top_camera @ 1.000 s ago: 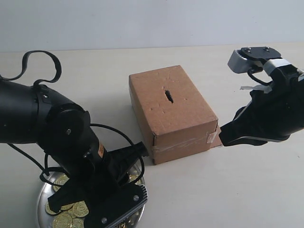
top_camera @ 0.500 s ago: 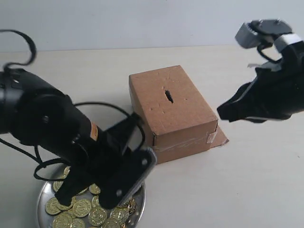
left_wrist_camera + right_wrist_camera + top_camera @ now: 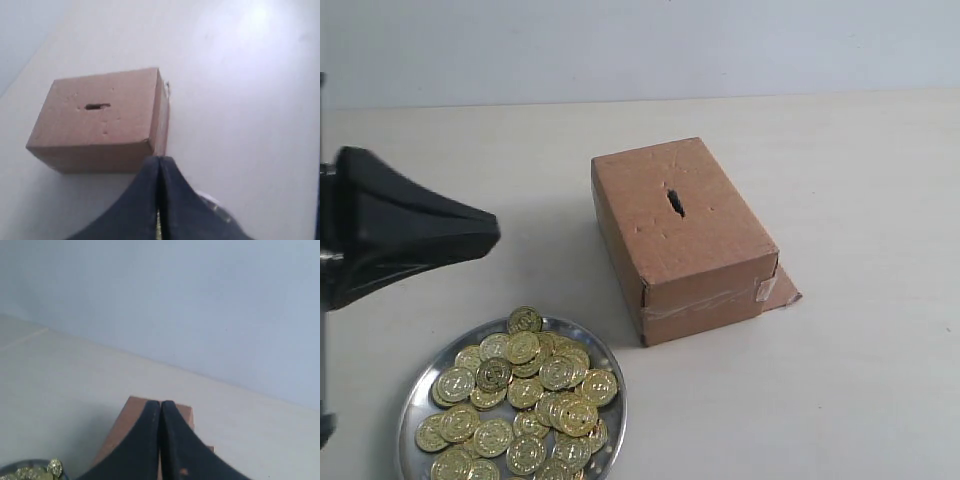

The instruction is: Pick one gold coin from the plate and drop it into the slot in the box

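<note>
The brown box (image 3: 680, 235) sits mid-table with its dark slot (image 3: 675, 201) on top. The silver plate (image 3: 408, 405), front left, holds several gold coins (image 3: 525, 400). My left gripper (image 3: 492, 232) hovers at the left edge, above and behind the plate, pointing at the box. In the left wrist view my left gripper (image 3: 159, 160) is shut, with the box (image 3: 100, 115) and slot (image 3: 97, 106) beyond it. A thin gold sliver shows deep in the gap; I cannot tell what it is. My right gripper (image 3: 161, 403) is shut and empty, and is outside the exterior view.
The box's flap (image 3: 782, 292) sticks out at its right front corner, with clear tape along that end. In the right wrist view the box (image 3: 120, 427) lies behind the fingers, and the coins (image 3: 37, 471) show at the frame's corner. A pale wall stands behind the table.
My left arm has lifted off the plate and pulled back to the left, uncovering the coins. My right arm has risen and withdrawn out of the exterior view.
</note>
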